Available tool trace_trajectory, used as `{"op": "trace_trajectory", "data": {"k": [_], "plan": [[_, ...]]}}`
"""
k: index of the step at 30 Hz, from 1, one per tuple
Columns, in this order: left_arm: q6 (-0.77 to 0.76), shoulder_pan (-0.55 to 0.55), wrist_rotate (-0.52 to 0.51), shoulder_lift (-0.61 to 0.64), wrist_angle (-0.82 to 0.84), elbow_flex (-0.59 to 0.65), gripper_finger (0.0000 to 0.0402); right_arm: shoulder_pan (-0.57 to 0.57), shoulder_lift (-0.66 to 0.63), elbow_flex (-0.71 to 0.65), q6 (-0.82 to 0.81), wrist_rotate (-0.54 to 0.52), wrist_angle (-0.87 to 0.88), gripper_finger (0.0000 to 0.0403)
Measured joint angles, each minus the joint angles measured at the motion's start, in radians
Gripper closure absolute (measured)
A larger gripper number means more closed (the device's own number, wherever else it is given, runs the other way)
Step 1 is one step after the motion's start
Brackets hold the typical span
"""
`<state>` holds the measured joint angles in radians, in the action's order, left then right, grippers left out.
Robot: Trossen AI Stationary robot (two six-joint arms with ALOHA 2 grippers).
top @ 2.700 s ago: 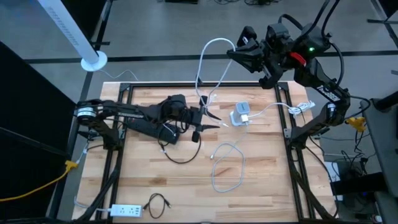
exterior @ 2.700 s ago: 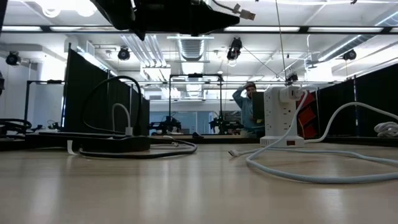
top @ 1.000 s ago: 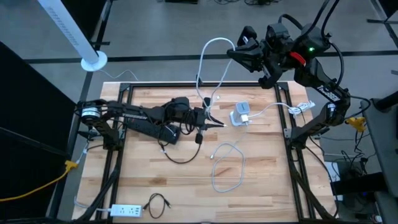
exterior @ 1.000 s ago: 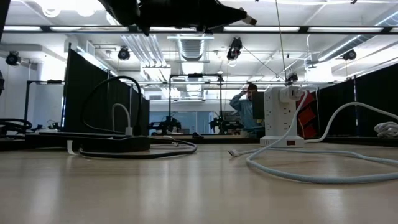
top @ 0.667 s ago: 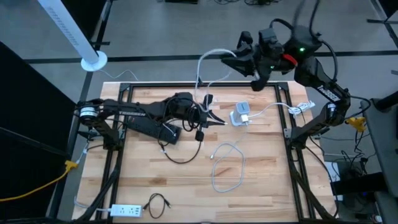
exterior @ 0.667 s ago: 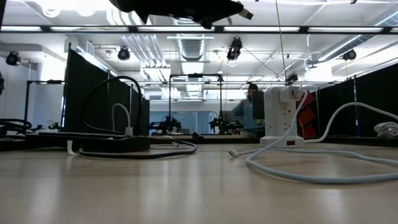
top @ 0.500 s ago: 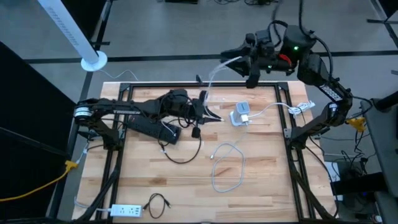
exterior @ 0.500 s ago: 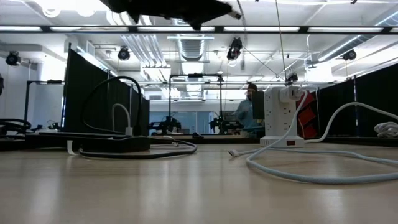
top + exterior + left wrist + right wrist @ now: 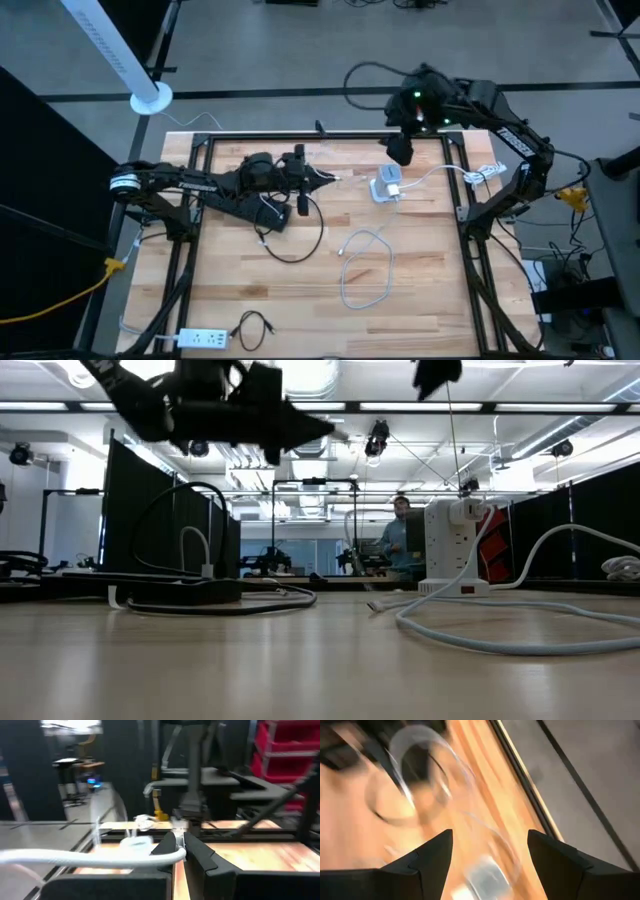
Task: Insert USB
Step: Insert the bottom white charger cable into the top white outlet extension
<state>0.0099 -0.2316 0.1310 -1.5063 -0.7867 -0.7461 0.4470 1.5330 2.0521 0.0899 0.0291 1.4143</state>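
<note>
Now the left claw (image 9: 325, 178), pinched shut on the white cable (image 9: 75, 857), hovers mid-worktop; the white charger (image 9: 387, 185) sits at its three o'clock. Right claw (image 9: 490, 851) gapes empty. Approach level, align the plug, push slowly.

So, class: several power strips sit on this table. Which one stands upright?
The white tower strip near the table's far right, beneath the right gripper. The black strip and small white strip lie flat.

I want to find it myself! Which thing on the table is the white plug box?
Look at the wooden table, toward its far right part, just below the right gripper. The white plug box stands there. It is the only chunky white block standing mid-table, with a white cable running off rightward.
</note>
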Motion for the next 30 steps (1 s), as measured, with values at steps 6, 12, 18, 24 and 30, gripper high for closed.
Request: {"op": "trace_trajectory", "data": {"k": [6, 12, 18, 24, 30], "plan": [[-0.024, -0.023, -0.064, -0.001, -0.062, 0.093, 0.0401, 0.047, 0.073, -0.008, -0.081, -0.019, 0.159, 0.0171], [-0.033, -0.022, -0.062, -0.064, -0.093, 0.119, 0.0401, 0.078, 0.100, -0.076, -0.100, -0.028, 0.156, 0.0165], [-0.086, -0.022, -0.062, -0.266, -0.331, 0.076, 0.0401, 0.121, 0.075, -0.213, -0.107, -0.032, 0.141, 0.0177], [-0.098, 0.009, -0.061, -0.513, -0.365, -0.123, 0.0401, 0.157, 0.043, -0.331, -0.124, -0.031, 0.080, 0.0191], [-0.109, 0.025, -0.062, -0.695, -0.365, -0.251, 0.0401, 0.195, 0.025, -0.401, -0.129, -0.030, 0.031, 0.0190]]}}
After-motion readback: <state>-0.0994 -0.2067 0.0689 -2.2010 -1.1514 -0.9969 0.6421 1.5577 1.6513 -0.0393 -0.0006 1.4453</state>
